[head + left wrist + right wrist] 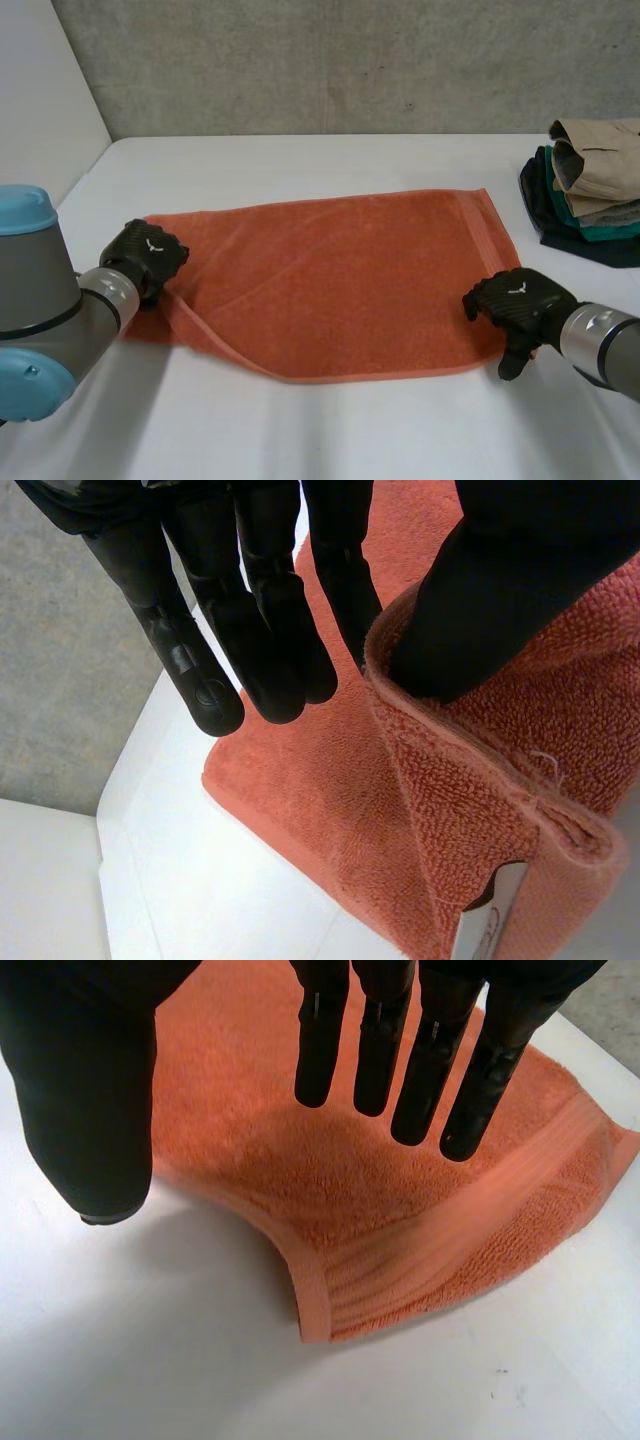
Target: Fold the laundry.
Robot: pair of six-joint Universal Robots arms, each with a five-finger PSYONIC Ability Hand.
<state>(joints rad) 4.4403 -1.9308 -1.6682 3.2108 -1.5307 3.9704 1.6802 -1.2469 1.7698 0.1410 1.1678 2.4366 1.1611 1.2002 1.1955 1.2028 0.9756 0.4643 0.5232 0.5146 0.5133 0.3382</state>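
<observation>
2 arms reach over the white table (300,430), which I read as a clock with 12 at the far wall. My left arm (45,310) comes in low from 8 o'clock. My left robot hand (147,260) sits at 9 o'clock on the left end of the orange towel (340,280). In the left wrist view its fingers (250,630) are straight and a little spread over the terry, gripping a raised fold of the towel. Its thumb (480,610) is tucked against that fold of the towel's edge, and the cloth stands up beside it. That robot hand is pinching, not released. A white label (490,920) shows at the hem of that fold. In the head view a ridge in the cloth runs from this hand toward the near edge at 6 o'clock.

My right arm (605,345) enters from 4 o'clock. My right robot hand (518,298) is at the towel's near right corner, also about 4 o'clock. Its fingers (383,1050) hang straight over the towel by its banded end, and its thumb (85,1110) is held apart over bare table. It is relaxed and holds nothing. I cannot tell whether the fingertips touch the cloth.

I count 1 towel, spread across the middle of the table with its long side running from 9 to 3 and its left end doubled over. I count 1 pile of folded clothes (590,185) at 2 o'clock, apart from the towel. It has a beige piece on top, with grey, green and dark pieces beneath.
</observation>
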